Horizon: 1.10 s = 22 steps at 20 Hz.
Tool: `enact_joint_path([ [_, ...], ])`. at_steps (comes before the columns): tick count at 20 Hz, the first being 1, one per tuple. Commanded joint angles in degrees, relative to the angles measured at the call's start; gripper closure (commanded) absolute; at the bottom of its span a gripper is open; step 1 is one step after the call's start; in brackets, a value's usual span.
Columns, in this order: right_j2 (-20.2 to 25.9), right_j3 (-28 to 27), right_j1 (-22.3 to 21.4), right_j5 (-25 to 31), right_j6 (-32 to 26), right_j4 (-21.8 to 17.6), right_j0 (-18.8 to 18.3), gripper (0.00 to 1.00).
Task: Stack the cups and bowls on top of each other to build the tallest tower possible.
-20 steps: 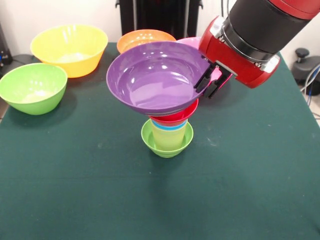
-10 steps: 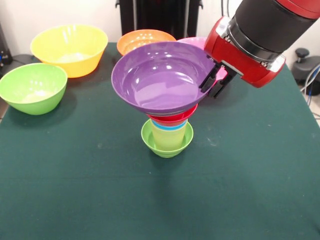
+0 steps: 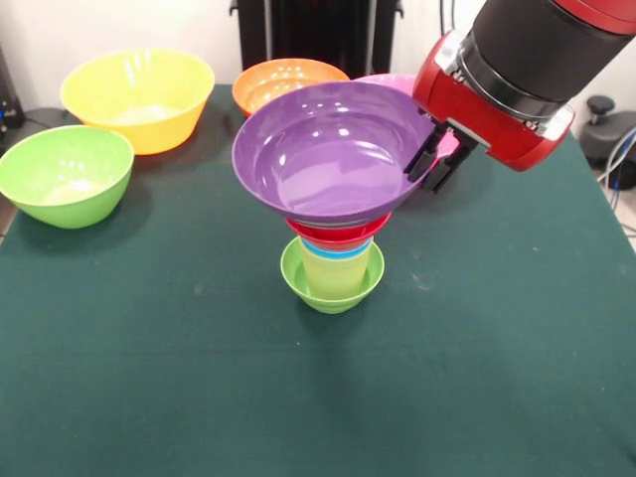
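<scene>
My gripper (image 3: 435, 162) is shut on the right rim of the wide purple bowl (image 3: 328, 149), one finger inside the rim and one outside. The bowl sits tilted on or just above the tower (image 3: 334, 260); I cannot tell whether they touch. The tower's base is the small lime-green bowl (image 3: 301, 278). In it stands the pale yellow cup (image 3: 338, 272), with a blue cup's rim (image 3: 336, 252) and the small red bowl (image 3: 338, 232) above. The purple bowl hides the tower's top.
The large yellow bowl (image 3: 139, 94) and the green bowl (image 3: 65, 174) stand at the left. Behind the purple bowl are the orange bowl (image 3: 283, 78) and the partly hidden pink bowl (image 3: 390, 80). Everything rests on a dark green table (image 3: 149, 378).
The gripper has carried the purple bowl a little to the right, so it now sits more squarely over the tower. The tower and the other bowls have not moved.
</scene>
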Motion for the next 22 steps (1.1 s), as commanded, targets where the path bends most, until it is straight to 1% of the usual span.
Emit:
enact_joint_path([
  [1,5.7,6.7,-0.4,-3.1,6.7,0.2,1.4,1.00],
  [14,5.2,7.9,-0.8,-4.2,6.8,0.1,1.6,1.00],
  [22,5.1,10.4,-2.0,-5.0,6.8,-0.2,1.9,1.00],
])
